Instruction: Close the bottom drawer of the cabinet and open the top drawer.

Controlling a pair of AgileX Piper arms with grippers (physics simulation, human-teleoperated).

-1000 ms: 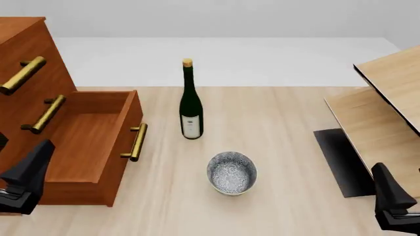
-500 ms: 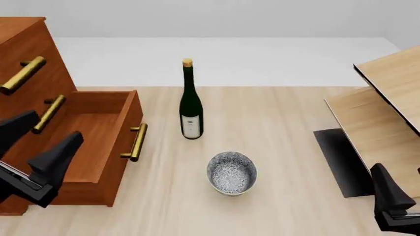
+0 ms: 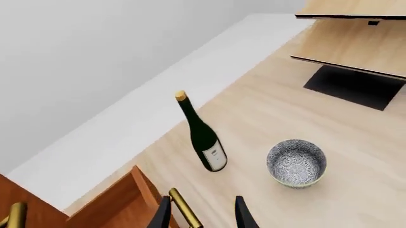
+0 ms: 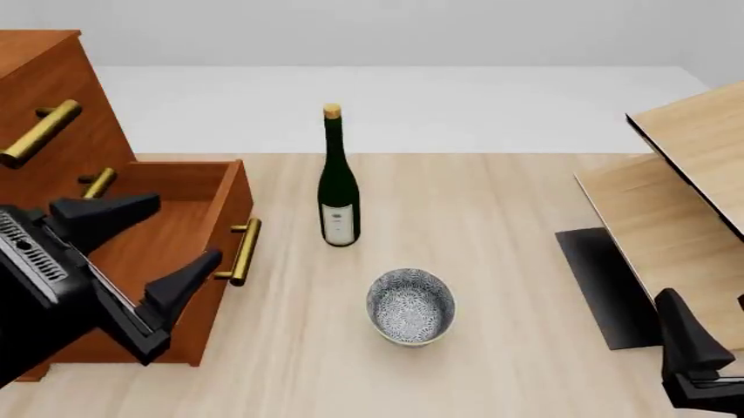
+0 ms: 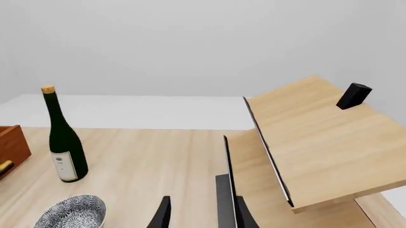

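Observation:
The cabinet [image 4: 30, 52] stands at the far left. Its top drawer [image 4: 52, 97] is shut, with a brass handle [image 4: 41, 132]. The bottom drawer [image 4: 192, 218] is pulled far out, and its brass handle [image 4: 240, 252] faces the table's middle. My left gripper [image 4: 186, 228] is open and empty, above the open drawer's front part, with its fingertips close to that handle. In the left wrist view the handle [image 3: 184, 213] lies between the open fingers [image 3: 161, 214]. My right gripper [image 4: 688, 340] is low at the right edge, open and empty [image 5: 203, 213].
A dark green wine bottle [image 4: 338, 187] stands just right of the open drawer. A patterned bowl [image 4: 410, 305] sits nearer me. Pale plywood boards [image 4: 686, 165] and a black mat [image 4: 605, 283] fill the right side. The middle drawer's handle [image 4: 99, 183] is partly hidden.
My left gripper has risen and moved right, from beside the cabinet to above the open bottom drawer near its handle. The right gripper has hardly moved.

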